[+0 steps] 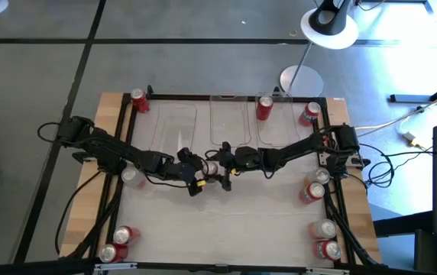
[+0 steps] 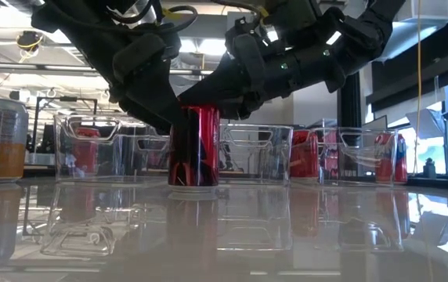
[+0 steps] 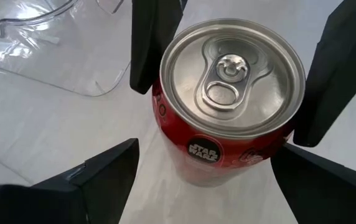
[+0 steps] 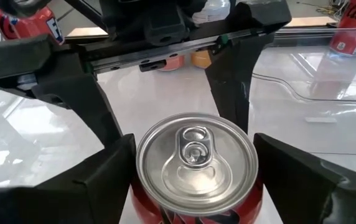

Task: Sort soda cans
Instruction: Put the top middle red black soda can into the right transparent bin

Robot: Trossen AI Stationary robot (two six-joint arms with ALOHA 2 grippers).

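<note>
Low view, arms hiding red can top

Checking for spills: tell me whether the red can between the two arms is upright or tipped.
Upright. The red can stands on its base on the table, and its silver top with unopened tab faces straight up in both wrist views.

Soda cans visible from above: eleven counted — three along far edge, one centre between grippers, one left side, two near-left corner, four right side. Clear plastic bins: three. Arms: two.
</note>
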